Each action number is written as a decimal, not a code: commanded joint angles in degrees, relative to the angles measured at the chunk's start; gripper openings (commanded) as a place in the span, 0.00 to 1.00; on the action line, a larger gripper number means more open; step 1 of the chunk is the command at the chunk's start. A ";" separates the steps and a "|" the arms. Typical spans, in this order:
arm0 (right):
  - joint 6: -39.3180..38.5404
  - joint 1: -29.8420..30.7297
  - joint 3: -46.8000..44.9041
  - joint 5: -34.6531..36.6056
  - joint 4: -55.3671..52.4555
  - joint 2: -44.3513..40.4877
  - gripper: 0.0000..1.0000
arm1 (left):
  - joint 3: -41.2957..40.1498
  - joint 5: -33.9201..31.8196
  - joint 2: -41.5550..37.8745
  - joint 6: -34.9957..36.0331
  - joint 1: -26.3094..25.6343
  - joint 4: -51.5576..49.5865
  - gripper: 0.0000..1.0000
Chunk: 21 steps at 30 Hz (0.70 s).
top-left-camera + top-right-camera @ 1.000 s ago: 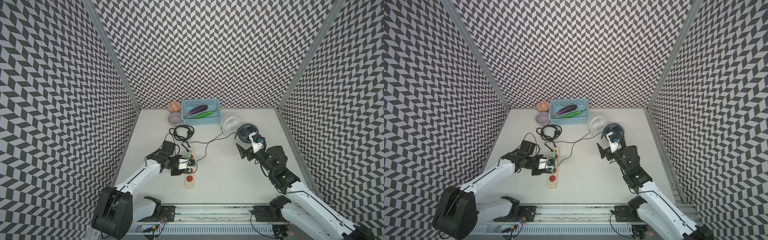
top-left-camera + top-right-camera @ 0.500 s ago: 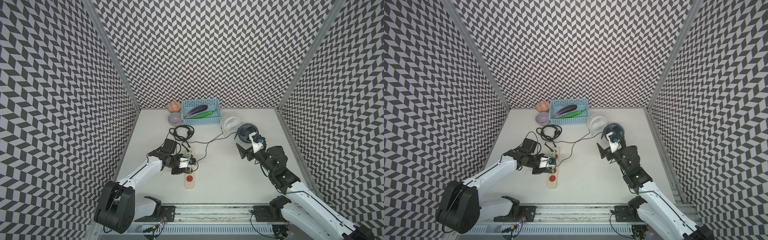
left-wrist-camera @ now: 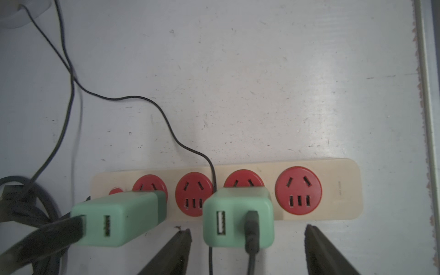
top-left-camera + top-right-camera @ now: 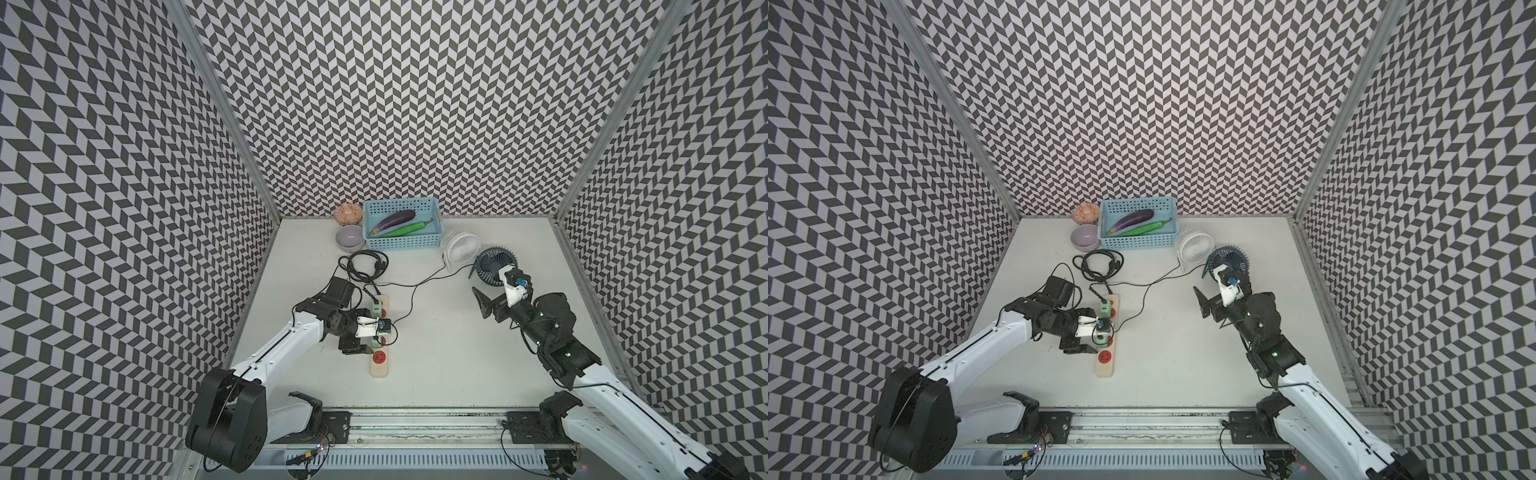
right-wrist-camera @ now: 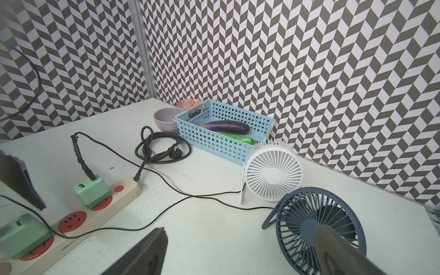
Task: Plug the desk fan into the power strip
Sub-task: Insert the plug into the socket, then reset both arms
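One cream power strip (image 4: 379, 369) lies left of centre on the table (image 4: 457, 357), running near to far: four red sockets, one orange button (image 5: 118, 188). Two green adapters are plugged in, the far adapter (image 3: 119, 219) in the farthest socket, the near adapter (image 3: 234, 206) in the third along. The left gripper (image 3: 248, 230) has its jaws parted either side of the near adapter, gripping nothing; the right gripper (image 5: 241, 230) gapes wide, empty, by the blue fan (image 4: 494, 266), one of two fans. The strip's small lettering is unreadable

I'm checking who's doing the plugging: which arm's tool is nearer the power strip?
Left. The left tool stands open around a green adapter plugged into the power strip; the right tool is open well away, beside the dark blue fan.
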 commanded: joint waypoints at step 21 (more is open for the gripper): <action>4.95 -0.60 0.91 13.80 6.20 2.73 1.00 | 12.36 3.99 -6.20 -45.03 8.18 24.13 1.00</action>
